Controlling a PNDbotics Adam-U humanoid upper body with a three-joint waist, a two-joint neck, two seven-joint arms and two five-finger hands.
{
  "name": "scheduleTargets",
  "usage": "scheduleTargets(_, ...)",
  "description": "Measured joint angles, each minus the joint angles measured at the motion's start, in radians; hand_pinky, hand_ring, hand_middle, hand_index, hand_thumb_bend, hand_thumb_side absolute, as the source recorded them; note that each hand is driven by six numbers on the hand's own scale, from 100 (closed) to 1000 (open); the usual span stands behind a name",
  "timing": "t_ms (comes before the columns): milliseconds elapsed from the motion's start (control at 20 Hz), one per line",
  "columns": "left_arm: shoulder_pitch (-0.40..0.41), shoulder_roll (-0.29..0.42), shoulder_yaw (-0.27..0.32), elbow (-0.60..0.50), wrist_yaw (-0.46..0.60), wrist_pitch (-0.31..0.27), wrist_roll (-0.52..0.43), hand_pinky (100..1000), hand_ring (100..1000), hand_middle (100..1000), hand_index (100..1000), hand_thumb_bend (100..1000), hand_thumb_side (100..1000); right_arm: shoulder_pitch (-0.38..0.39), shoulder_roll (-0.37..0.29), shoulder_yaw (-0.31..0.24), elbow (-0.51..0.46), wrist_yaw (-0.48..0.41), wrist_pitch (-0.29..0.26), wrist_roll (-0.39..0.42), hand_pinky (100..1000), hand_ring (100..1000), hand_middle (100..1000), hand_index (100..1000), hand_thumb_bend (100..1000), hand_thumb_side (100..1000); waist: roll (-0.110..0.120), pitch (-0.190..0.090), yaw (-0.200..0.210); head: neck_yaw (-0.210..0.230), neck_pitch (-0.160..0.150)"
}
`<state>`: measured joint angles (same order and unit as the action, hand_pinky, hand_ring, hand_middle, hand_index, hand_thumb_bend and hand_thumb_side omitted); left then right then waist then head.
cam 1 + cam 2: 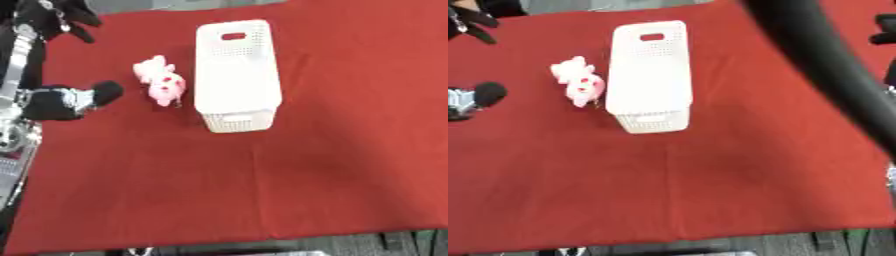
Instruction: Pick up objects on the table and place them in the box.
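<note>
The left hand (66, 22) shows dark in the upper left corner, over the edge of the red table (262, 190); its fingers are open and slightly bent. Lower on that side sits a black, silver-jointed arm part (66, 100). Right of it lies a pink-and-white plush toy (160, 82) — just beside the white perforated box (236, 75), which stands upright, open at the top. A black cable-like thing crosses the right eye view's right side.
</note>
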<state>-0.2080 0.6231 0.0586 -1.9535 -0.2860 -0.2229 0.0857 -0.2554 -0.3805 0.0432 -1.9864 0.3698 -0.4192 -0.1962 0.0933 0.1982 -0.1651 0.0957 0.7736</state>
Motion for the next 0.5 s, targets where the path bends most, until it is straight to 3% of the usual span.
scheduleTargets(300, -0.071, 0.144, -0.084, 0.074, -0.047, 0.044, -0.121, 543, 692, 793, 888, 829, 682, 0.000, -0.001, 0.006, 0.000, -0.002, 0.000, 0.009, 631, 739, 805, 740, 107, 782, 0.011, -0.006, -0.009, 0.024, 0.000)
scheduleTargets(500, -0.167, 0.169, -0.129, 0.177, -0.051, 0.047, -0.224, 544, 691, 793, 885, 829, 705, 0.000, -0.001, 0.011, 0.000, -0.009, 0.002, 0.017, 631, 739, 805, 740, 107, 782, 0.012, -0.016, -0.008, 0.065, 0.001)
